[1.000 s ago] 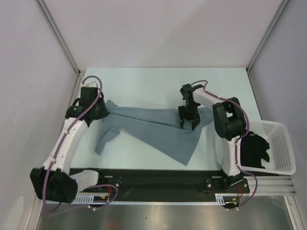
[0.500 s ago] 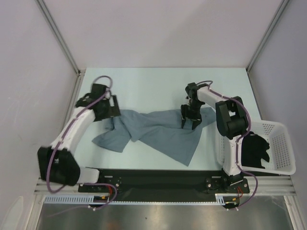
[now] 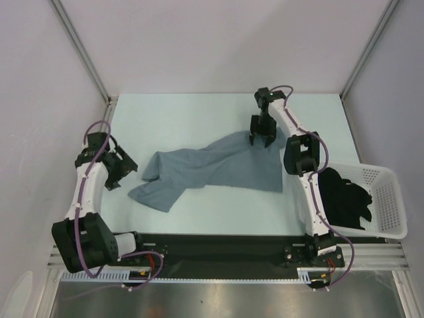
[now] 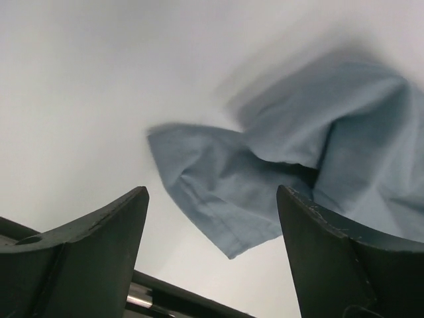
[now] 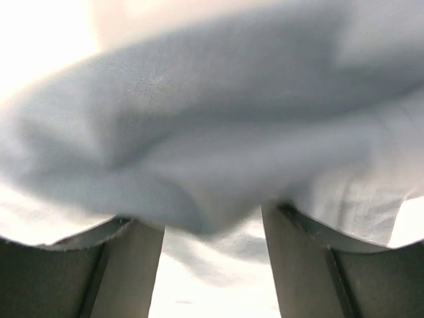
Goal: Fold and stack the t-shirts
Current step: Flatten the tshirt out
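Note:
The grey-blue t-shirt [image 3: 218, 171] lies rumpled across the middle of the table; in the left wrist view one corner of the t-shirt [image 4: 225, 199] shows ahead of the fingers. My left gripper [image 3: 122, 169] [image 4: 212, 192] stands open to the left of the shirt, apart from it, with nothing between its fingers. My right gripper [image 3: 260, 138] [image 5: 212, 222] is at the shirt's far corner with its jaws apart. A bunch of the cloth [image 5: 218, 132] lies over its fingertips and hides them. The black t-shirt [image 3: 341, 199] sits crumpled in the basket.
The white lattice basket [image 3: 391, 179] stands at the right edge by the right arm's base. Pale walls close the table at the back and both sides. A black rail [image 3: 212, 248] runs along the near edge.
My left gripper opened, let go of the shirt and drew back to the left. The shirt's left end dropped onto the table. My right gripper moved toward the back wall, and the shirt's corner went with it.

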Tool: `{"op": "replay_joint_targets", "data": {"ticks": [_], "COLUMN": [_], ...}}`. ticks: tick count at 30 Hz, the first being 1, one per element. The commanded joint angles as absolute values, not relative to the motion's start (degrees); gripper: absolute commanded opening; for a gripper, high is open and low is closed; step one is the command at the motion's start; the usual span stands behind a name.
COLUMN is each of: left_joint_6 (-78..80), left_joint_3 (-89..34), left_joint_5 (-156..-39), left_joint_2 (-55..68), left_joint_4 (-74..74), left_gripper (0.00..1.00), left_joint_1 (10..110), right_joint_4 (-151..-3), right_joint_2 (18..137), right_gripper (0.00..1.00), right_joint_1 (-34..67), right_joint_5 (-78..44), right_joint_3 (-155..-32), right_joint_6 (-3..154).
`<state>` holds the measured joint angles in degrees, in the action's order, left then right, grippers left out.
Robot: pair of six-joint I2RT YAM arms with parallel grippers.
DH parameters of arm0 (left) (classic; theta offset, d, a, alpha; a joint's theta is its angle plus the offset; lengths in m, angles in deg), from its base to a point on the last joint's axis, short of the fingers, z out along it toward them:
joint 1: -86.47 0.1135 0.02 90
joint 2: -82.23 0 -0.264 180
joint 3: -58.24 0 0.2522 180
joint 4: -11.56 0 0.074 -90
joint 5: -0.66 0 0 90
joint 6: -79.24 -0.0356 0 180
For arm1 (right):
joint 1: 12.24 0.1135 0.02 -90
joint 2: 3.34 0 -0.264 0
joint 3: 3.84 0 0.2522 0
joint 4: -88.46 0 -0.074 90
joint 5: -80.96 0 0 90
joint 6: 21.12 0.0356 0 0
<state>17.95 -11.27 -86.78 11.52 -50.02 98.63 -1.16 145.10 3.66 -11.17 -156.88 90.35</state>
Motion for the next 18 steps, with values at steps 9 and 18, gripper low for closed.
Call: {"op": "replay_joint_targets", "data": {"ticks": [9,18], "left_joint_6": [27.6,25.6], "left_joint_3": [5.3,5.1], "left_joint_5": [-102.1,-95.5], "left_joint_2": [15.5,14.1], "left_joint_4": [-43.3,-41.9], "left_gripper": [0.79,0.71], "left_joint_1": [103.8,104.8], "right_joint_4": [-19.9,-25.5], "right_joint_2": [124.3,101.1], "right_gripper": [0.77,0.78], "right_joint_1": [5.0,11.9], "right_joint_5": [-7.8,-12.0], "right_joint_3": [-142.4,-115.2], "right_joint_6": [88.6,90.8]}}
